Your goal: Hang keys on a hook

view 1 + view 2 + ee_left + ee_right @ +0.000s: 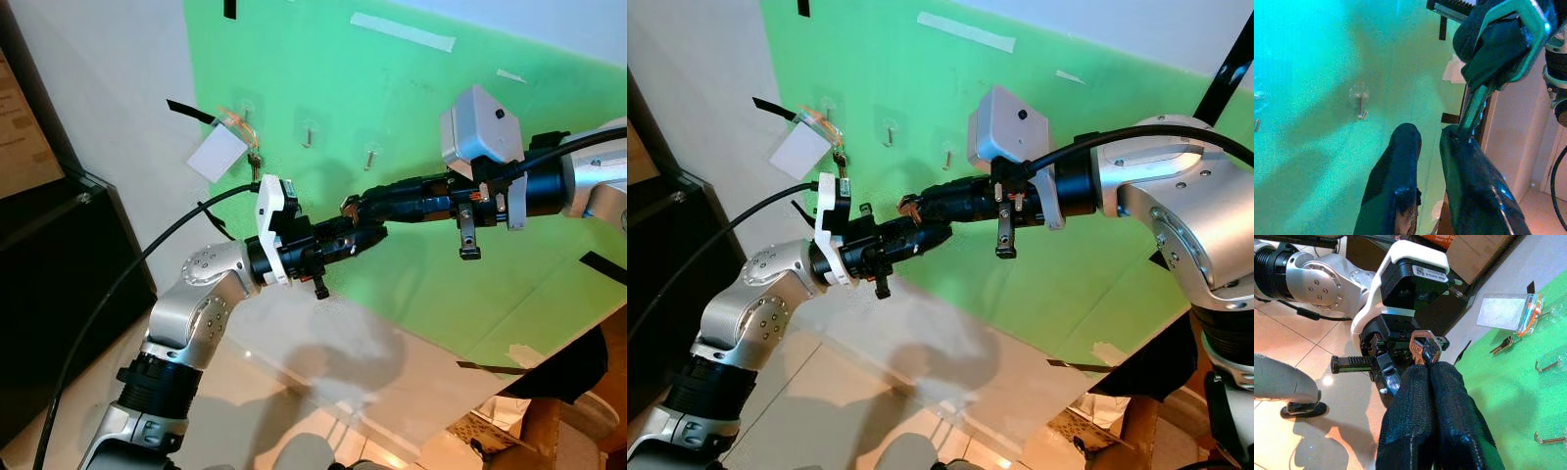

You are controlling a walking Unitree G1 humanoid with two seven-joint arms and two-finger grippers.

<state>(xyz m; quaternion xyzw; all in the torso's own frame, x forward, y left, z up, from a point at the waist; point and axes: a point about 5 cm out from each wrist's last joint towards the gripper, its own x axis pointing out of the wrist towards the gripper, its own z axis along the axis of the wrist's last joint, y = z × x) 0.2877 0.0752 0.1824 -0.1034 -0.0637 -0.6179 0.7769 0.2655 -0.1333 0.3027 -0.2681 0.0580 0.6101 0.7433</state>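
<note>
The right claw [1422, 367] is clamped on a key [1421, 346], just off the left claw [377, 233], whose fingers stand slightly apart and empty. Next, I judge, carry it up to a free hook [371, 155] beyond the claws.

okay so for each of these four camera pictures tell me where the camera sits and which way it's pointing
Left eye and right eye views: on the head, looking forward and down at the green board; both silver arms show.
Left wrist view: on the left arm, along the left gripper toward a hook.
Right wrist view: on the right arm, along the right gripper pinching a key.
Shared: hooks, green board.
</note>
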